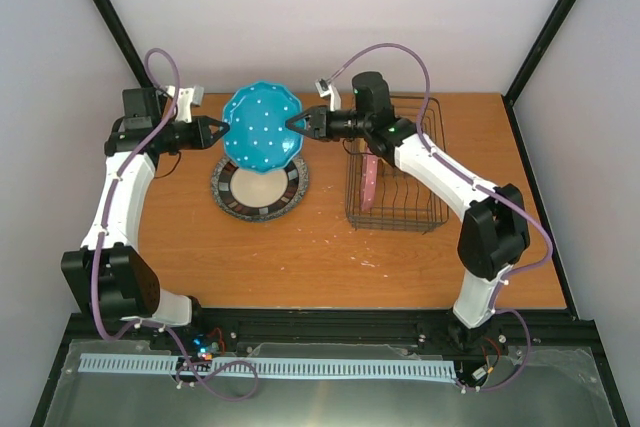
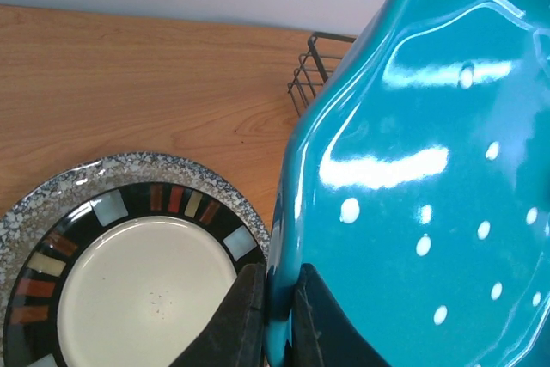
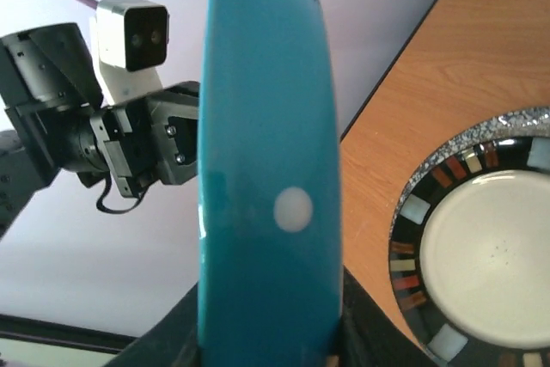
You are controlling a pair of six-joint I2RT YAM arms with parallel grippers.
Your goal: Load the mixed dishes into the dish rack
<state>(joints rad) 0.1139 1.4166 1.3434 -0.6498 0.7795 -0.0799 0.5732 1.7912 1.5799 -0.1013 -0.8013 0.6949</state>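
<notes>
From above: wooden counter (image 1: 300, 247), pale walls (image 1: 300, 7); teal plate (image 1: 262, 127) held off the counter near its far edge, rack (image 1: 400, 215) toward the right edge. Left wrist: my left tool (image 2: 277, 290) clamps its rim. Right wrist: my right tool (image 3: 271, 333) straddles the rim; grip unclear.

Glossy teal plate (image 2: 430, 169), wooden table (image 2: 129, 75)

Robot lab cell, white wall panels (image 1: 330, 7), black frame struts (image 1: 108, 12) (wooden table (image 1: 300, 257) inside)

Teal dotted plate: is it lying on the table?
No, the teal dotted plate is held off the table, its rim clamped in the left gripper.
</notes>
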